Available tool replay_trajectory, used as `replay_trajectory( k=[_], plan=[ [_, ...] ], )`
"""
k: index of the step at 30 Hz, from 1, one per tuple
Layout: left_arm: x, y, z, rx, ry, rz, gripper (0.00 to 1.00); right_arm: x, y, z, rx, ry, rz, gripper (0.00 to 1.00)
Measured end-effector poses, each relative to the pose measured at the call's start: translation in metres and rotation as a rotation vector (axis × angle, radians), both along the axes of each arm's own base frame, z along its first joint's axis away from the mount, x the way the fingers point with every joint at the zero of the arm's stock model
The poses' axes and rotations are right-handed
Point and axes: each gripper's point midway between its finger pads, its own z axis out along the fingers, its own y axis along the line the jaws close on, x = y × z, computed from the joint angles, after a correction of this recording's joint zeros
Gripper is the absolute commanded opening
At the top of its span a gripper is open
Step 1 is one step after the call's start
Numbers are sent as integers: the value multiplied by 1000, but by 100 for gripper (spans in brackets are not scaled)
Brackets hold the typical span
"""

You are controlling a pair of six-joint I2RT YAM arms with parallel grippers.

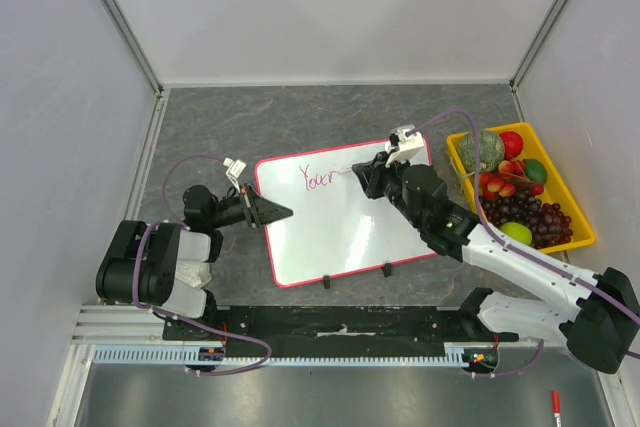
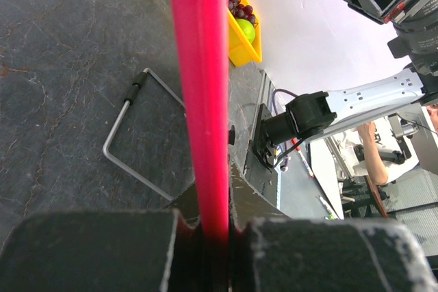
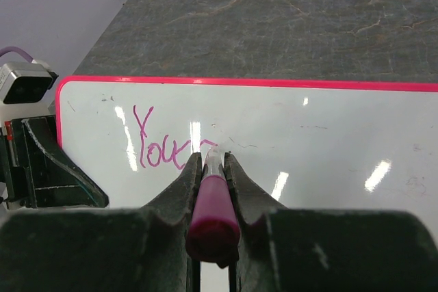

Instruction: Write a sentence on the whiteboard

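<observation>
Top view: I see a dark grey, stone-patterned table point(image 1: 220, 127) boxed in by plain white walls point(image 1: 330, 7). The whiteboard point(image 1: 340, 237) stands at a slant at the middle, slightly turned, with two black clips on its near edge. The left gripper point(image 1: 283, 213) is pinched on the board's left edge. The right gripper point(image 1: 357, 174) reaches over the board's far part, beside the sentence point(image 1: 317, 178), which reads "Your". A yellow bin point(image 1: 455, 147) of fruit sits just right of the board.

Left wrist view: the fingers clamp tight on the board's pink-red rim, seen edge-on. A bent wire stand props up the board.

Right wrist view: the fingers squeeze a purple marker point(image 3: 213, 210), its tip meeting the white surface at the last letter. Streaks of reflected light cross the board.
</observation>
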Motion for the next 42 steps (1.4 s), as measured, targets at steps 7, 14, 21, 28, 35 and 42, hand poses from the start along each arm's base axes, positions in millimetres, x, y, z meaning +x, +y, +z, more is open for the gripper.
replay_trajectory(
  k=[7, 14, 21, 28, 35, 42],
  plan=[
    [0, 0, 0, 0, 0, 0, 2, -4, 3, -11, -10, 21, 28, 0],
    [0, 0, 0, 0, 3, 1, 2, -5, 5, -14, -6, 26, 37, 0],
    [0, 0, -1, 0, 3, 1, 2, -4, 3, -14, -9, 25, 29, 0],
    [0, 0, -1, 0, 4, 2, 2, -2, 1, -14, -13, 22, 10, 0],
    [0, 0, -1, 0, 6, 2, 2, 1, -3, -13, -17, 16, -12, 0],
    [0, 0, -1, -1, 6, 2, 2, 7, -6, -9, -19, 12, -39, 0]
  ],
)
